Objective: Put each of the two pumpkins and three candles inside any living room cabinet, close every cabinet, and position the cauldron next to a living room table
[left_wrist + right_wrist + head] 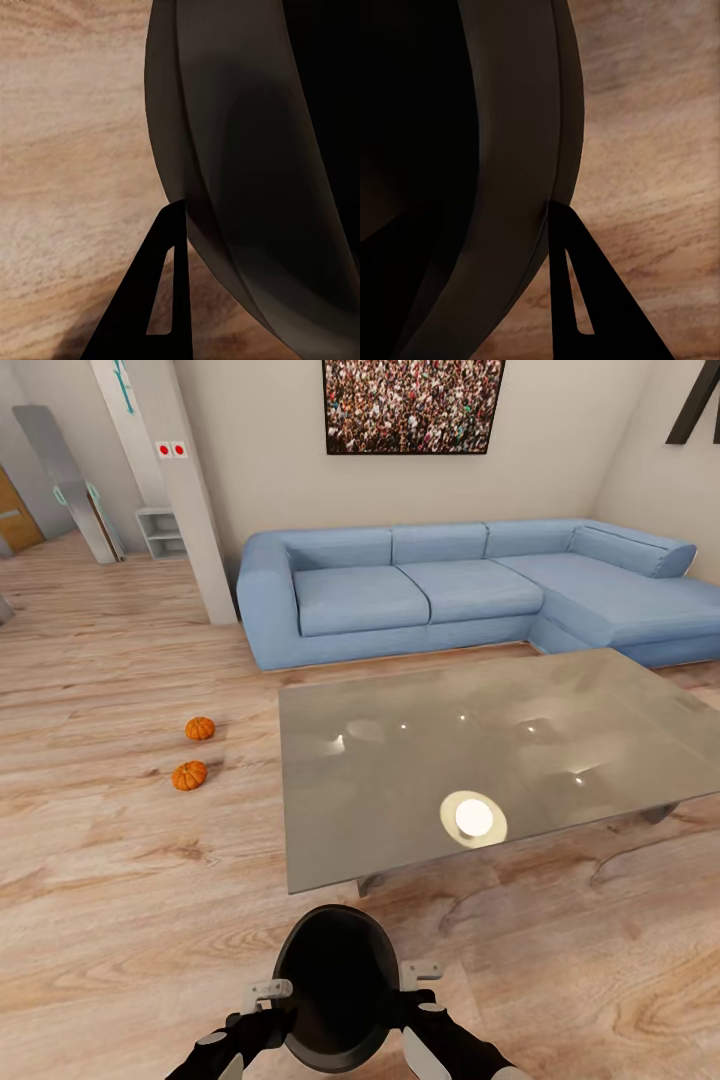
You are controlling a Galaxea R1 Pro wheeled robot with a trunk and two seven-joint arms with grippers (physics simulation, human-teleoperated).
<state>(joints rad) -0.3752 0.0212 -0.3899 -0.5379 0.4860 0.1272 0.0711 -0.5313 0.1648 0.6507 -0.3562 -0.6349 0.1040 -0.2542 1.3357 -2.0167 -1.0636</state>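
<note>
Head view: cauldron (338, 985) is held between both grippers, left gripper (262, 1010) on its left rim, right gripper (425, 990) on its right rim, each clamped on the wall. The glass table (400, 830) lies straight ahead of the cauldron, near edge just beyond it. Two pumpkins (189, 774) sit on the floor (110, 880) left of the table. Judgement: a short forward set-down puts the cauldron beside the table; neither arm is nearer

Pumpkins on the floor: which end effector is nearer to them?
Left. The left end effector grips the black cauldron on the side facing the two pumpkins, which lie ahead and left. The right end effector holds the cauldron's far side.
</note>
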